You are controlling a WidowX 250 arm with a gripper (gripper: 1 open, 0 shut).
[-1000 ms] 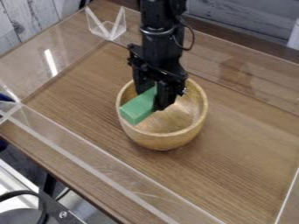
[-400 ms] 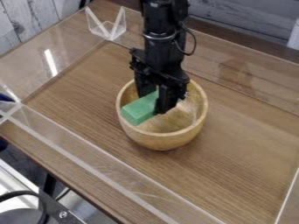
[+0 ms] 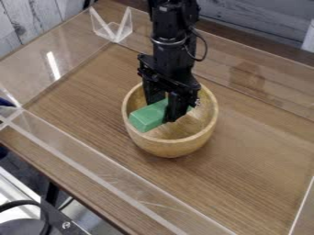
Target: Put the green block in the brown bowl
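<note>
Looks like a robotics lab bench, not anyone's home. A black robot arm (image 3: 171,37) stands on a wood-grain table (image 3: 86,92) fenced in by clear acrylic walls (image 3: 73,170) along its edges, with loose black cables (image 3: 37,220) hanging off the near left corner. Pretty typical test-rig setup.

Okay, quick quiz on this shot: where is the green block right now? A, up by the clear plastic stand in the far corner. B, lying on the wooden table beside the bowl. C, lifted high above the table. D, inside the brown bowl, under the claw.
D: the green block sits within the rim of the brown bowl, held between the fingers of the claw reaching down into the bowl.
</note>
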